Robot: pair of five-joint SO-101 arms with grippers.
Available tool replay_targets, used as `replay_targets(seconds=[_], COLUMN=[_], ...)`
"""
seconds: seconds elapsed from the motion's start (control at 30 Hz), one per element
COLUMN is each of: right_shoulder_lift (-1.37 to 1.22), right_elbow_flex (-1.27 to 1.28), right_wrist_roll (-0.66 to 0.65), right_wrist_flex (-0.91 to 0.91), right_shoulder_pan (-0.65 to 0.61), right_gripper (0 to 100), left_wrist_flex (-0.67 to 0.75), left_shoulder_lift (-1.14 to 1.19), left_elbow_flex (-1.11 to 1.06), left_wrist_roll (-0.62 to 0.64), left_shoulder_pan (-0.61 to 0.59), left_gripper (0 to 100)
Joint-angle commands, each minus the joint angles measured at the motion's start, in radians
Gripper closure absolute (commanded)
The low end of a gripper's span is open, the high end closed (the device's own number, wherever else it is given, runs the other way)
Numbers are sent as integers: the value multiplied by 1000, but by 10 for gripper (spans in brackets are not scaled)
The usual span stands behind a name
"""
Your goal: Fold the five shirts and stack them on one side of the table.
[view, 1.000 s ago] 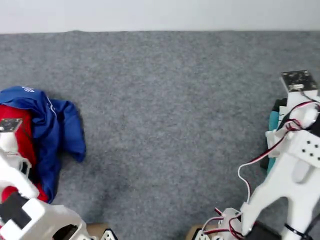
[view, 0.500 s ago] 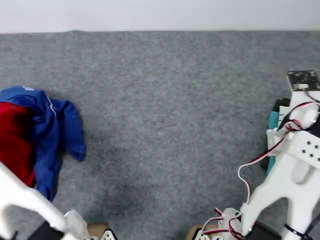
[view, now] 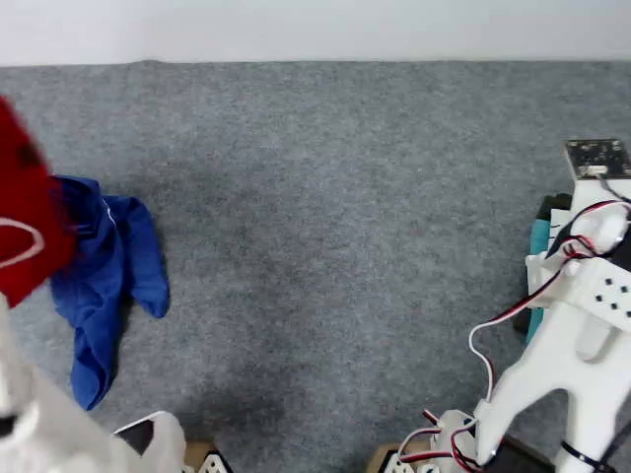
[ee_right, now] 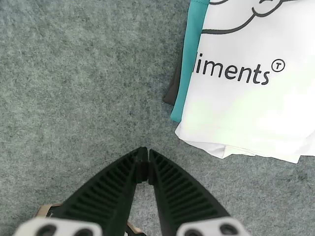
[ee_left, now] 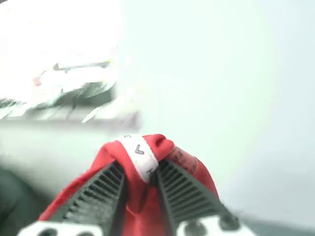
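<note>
My left gripper point(ee_left: 142, 169) is shut on a red shirt point(ee_left: 147, 196), pinching it by the white collar label. In the high view the red shirt point(view: 25, 222) hangs lifted at the far left edge, above a crumpled blue shirt point(view: 99, 281) that lies on the grey table point(view: 335, 217). My right gripper point(ee_right: 144, 164) is shut with nothing in it, well above the table beside a folded stack: a white printed shirt point(ee_right: 246, 83) on top, a teal shirt point(ee_right: 189, 64) under it and a dark one point(ee_right: 171, 91) at the bottom. The teal edge of the stack point(view: 538, 251) shows behind the right arm point(view: 577, 325).
The left arm's white body point(view: 59, 434) fills the front left corner. A small circuit board point(view: 595, 156) sits atop the right arm. The table's far edge meets a pale wall point(view: 315, 30).
The left arm has lifted the red shirt up off the blue one, toward the camera. The blue shirt was dragged slightly and now lies uncovered. The right arm has barely moved.
</note>
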State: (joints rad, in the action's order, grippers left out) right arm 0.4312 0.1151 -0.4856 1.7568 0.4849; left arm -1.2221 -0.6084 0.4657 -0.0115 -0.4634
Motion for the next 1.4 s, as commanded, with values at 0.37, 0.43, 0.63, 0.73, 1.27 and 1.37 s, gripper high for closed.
replay_targets(seconds=[0.37, 0.43, 0.63, 0.73, 1.27, 1.37], right_shoulder_lift=[28, 28, 38, 38, 30, 30], right_elbow_flex=[-5, 9, 127, 140, 143, 143], right_wrist_roll=[5, 3, 3, 3, 3, 3], right_wrist_flex=[41, 41, 41, 41, 38, 38], right_shoulder_pan=[10, 10, 10, 16, 8, 8], right_gripper=[990, 990, 990, 990, 990, 990], left_wrist_flex=[8, 43, 164, 183, -259, -350], left_shoulder_lift=[226, 290, 519, 583, 328, 281], left_elbow_flex=[-381, -435, -492, -486, -470, -483], left_wrist_roll=[-104, -104, -104, -104, -282, -364], left_shoulder_pan=[766, 824, 898, 890, 841, 733], left_gripper=[994, 994, 994, 994, 995, 995])
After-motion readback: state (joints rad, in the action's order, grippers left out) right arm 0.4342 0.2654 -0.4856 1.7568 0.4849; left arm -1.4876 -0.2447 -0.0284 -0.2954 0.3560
